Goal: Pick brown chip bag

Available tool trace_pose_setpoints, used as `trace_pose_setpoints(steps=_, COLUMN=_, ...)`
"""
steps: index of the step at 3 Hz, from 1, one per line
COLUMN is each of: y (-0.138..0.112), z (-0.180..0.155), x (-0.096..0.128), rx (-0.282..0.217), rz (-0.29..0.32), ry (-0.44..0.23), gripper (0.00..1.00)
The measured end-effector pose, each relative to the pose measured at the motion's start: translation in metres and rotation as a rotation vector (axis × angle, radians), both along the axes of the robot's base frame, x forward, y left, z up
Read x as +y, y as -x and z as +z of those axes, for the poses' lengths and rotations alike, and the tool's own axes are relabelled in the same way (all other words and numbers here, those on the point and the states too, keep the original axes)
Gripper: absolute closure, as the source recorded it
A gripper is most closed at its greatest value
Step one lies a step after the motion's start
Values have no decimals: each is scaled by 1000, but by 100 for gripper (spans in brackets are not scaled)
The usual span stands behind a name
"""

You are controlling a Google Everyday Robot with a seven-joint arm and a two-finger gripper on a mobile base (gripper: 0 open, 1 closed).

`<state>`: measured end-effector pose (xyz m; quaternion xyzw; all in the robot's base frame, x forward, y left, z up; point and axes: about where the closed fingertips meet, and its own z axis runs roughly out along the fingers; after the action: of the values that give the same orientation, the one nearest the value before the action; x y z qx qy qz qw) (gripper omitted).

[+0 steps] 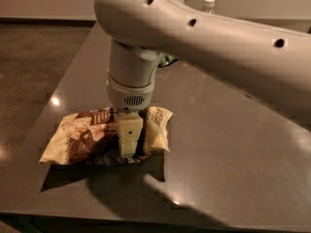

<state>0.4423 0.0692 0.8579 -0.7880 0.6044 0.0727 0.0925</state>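
The brown chip bag lies on the dark table near its front left. It is dark brown with cream-yellow ends and is creased in the middle. My gripper points straight down onto the middle of the bag. Its near cream-coloured finger presses against the bag's front side, and the far finger is hidden behind the bag. The gripper is closing on the bag, which still rests on the table.
My big white arm crosses the upper part of the view. A water bottle's cap shows behind it at the back. A bit of a green object peeks from under the arm. The table's front edge is close below the bag.
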Motion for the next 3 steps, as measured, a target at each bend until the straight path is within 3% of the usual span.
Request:
trace_pose_setpoints(steps=1, y=-3, z=2, x=-5, rx=-5, rz=8, ry=17, gripper=53)
trace_pose_setpoints(steps=2, y=-7, z=17, x=-11, rx=-17, rz=22, ry=8, gripper=77)
trace_pose_setpoints(steps=3, y=-25, z=58, x=-30, rx=-28, rz=130, ry=-43, gripper=100)
